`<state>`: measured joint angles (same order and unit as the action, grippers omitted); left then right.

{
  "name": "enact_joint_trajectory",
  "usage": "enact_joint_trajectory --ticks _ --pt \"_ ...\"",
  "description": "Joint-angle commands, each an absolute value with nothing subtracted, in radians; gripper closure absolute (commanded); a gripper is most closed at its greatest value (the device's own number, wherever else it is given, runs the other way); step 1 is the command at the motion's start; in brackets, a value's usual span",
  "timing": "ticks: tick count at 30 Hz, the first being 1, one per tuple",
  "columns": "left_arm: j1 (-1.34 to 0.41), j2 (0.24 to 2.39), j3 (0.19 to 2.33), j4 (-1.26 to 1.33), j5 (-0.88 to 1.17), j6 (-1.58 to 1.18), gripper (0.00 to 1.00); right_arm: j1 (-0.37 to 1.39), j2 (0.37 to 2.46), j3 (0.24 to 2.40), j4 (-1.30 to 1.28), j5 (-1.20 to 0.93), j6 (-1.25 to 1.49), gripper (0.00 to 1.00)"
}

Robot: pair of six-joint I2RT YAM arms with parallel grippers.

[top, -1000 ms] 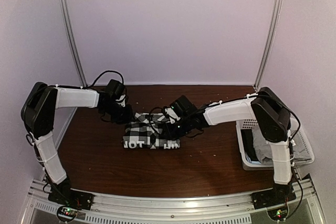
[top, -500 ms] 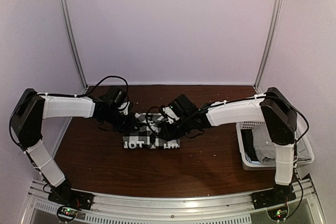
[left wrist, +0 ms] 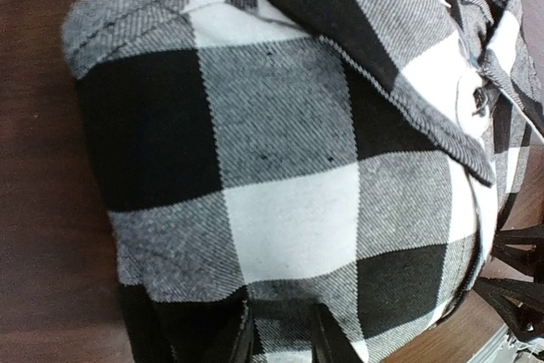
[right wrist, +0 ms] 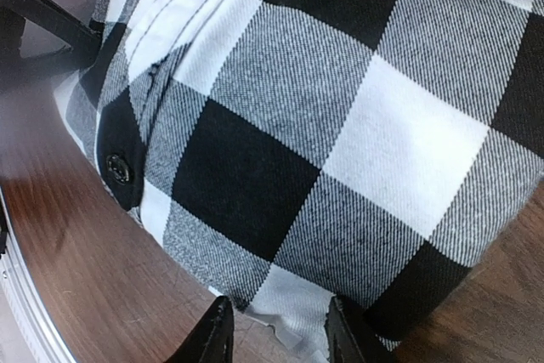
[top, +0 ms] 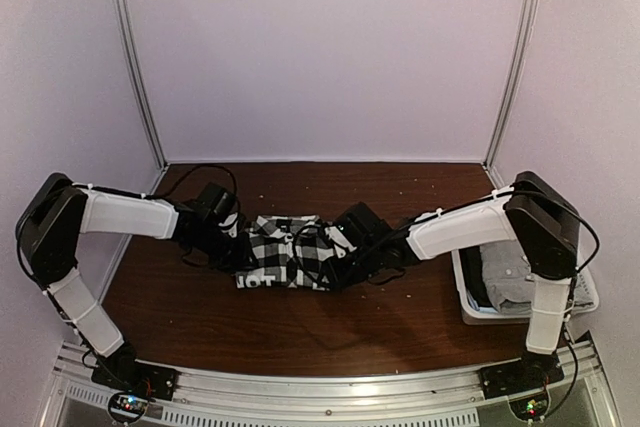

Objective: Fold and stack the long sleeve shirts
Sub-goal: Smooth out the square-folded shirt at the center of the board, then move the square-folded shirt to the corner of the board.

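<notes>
Top external view: the checked shirt (top: pixel 285 252) lies as a folded bundle near the middle of the brown table (top: pixel 300 332), with white lettering showing along its 6 o'clock edge. Both arms reach in low over the wood. The left arm meets the bundle at its 9 o'clock side and the right arm at about 4 o'clock. At the table's 3 o'clock edge stands a white basket (top: pixel 585 297), and the grey shirt (top: pixel 512 282) lies crumpled inside it, well apart from the checked one.

Left wrist view: large black, white and grey squares fill nearly the whole frame. A stitched placket runs down toward 4 o'clock, with a small button (left wrist: pixel 478 99) on it. The left gripper (left wrist: pixel 285 339) enters at 6 o'clock, its two dark fingers close together with a fold of checked cloth pinched between them. Bare wood shows along 9 o'clock.

Right wrist view: the bundle hangs over the table from 12 to 3 o'clock, and a dark button (right wrist: pixel 117 167) sits near its 9 o'clock rim. The right gripper (right wrist: pixel 276 336) comes in at 6 o'clock, its fingers set a little wider and clamped on the shirt's pale lower edge.
</notes>
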<state>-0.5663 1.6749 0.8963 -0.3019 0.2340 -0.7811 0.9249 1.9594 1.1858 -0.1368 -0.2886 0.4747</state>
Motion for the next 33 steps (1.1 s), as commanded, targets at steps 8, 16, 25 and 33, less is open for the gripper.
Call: enact_joint_trajectory --ticks 8,16,25,33 --pt "-0.496 1.497 0.874 -0.376 0.127 -0.773 0.6 0.917 1.788 1.154 -0.16 -0.19 0.473 0.38" --pt "-0.48 1.539 0.892 -0.376 0.163 -0.746 0.51 0.886 1.687 1.162 -0.103 -0.079 0.444 0.0" --pt "-0.474 1.632 0.919 -0.356 0.196 -0.733 0.44 0.805 1.583 1.133 -0.051 -0.032 0.428 0.0" --pt "-0.478 1.724 0.93 -0.285 0.284 -0.733 0.45 0.768 1.526 1.111 -0.01 -0.005 0.411 0.0"
